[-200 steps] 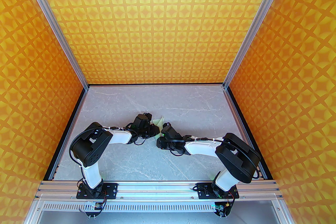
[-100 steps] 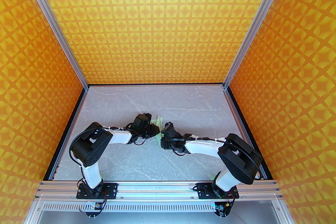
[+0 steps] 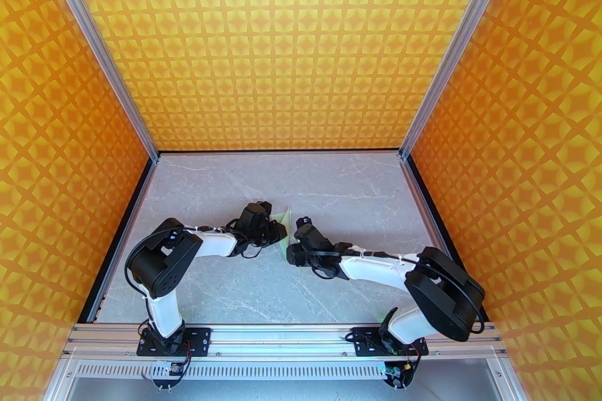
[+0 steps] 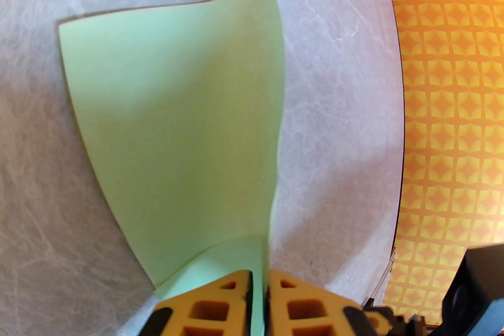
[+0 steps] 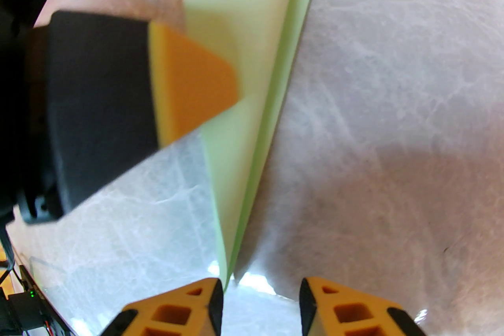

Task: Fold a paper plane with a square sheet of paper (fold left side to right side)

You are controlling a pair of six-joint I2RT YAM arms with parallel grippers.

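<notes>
Here left fingers point(image 4: 214, 305) are pinching the paper point(image 4: 177, 121) while right fingers point(image 5: 338, 310) are gaping beside its tip.

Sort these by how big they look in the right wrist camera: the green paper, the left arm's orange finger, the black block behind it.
1. green paper and black block: about alike, too close to rank.
2. orange finger: smallest.

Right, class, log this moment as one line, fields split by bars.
left gripper: shut on paper | right gripper: open, beside paper's tip | paper: folded, top layer raised off table
</notes>
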